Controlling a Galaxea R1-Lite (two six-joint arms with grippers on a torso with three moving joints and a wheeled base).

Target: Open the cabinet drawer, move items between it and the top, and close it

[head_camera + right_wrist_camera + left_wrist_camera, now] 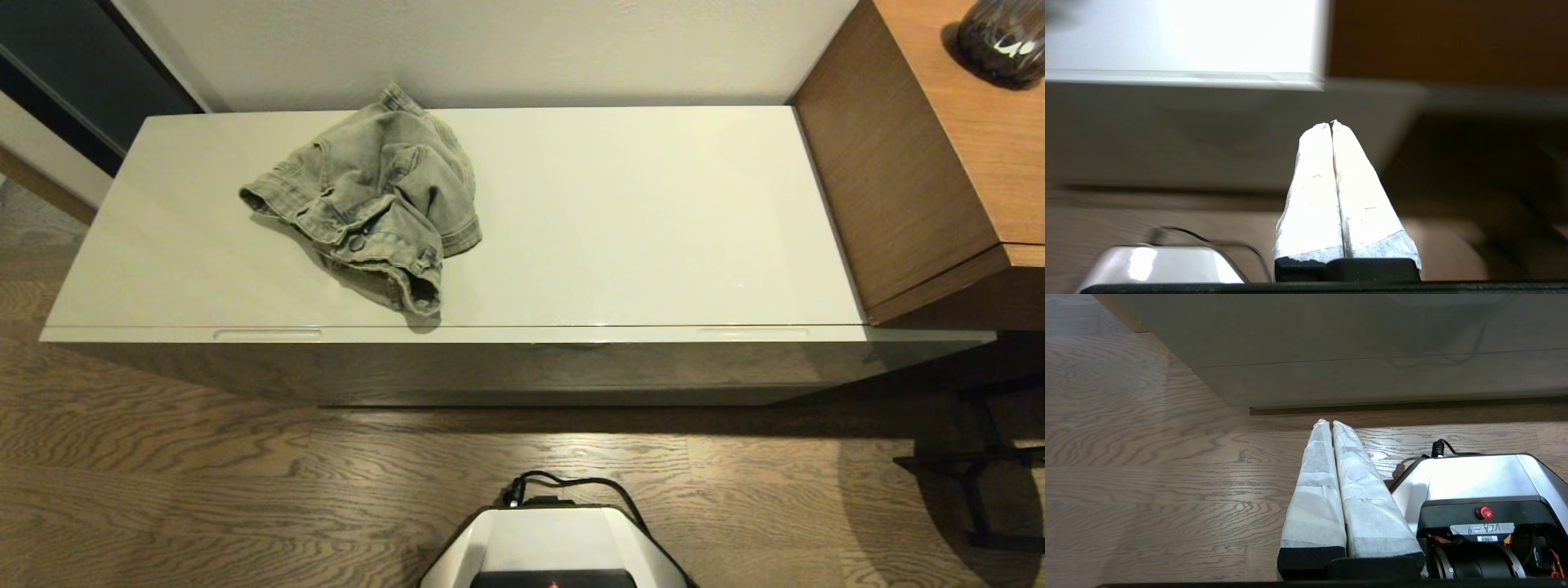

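Observation:
A crumpled grey-green denim garment [371,208] with a metal button lies on the left half of the glossy cream-white cabinet top [620,212]. Below the top's front edge the cabinet drawer [522,367] sits closed, its two slim notches showing at the front rim. Neither arm shows in the head view. My left gripper [1329,423] is shut and empty, low over the wood floor in front of the cabinet's front panel [1355,375]. My right gripper [1330,124] is also shut with nothing in it, pointing at the cabinet front [1180,134] near its right end.
A brown wood-grain desk [939,155] butts against the cabinet's right end, with a dark vase [1002,37] on it. My white base [555,543] with a black cable stands on the wood floor before the cabinet. A black stand [980,465] is at the right.

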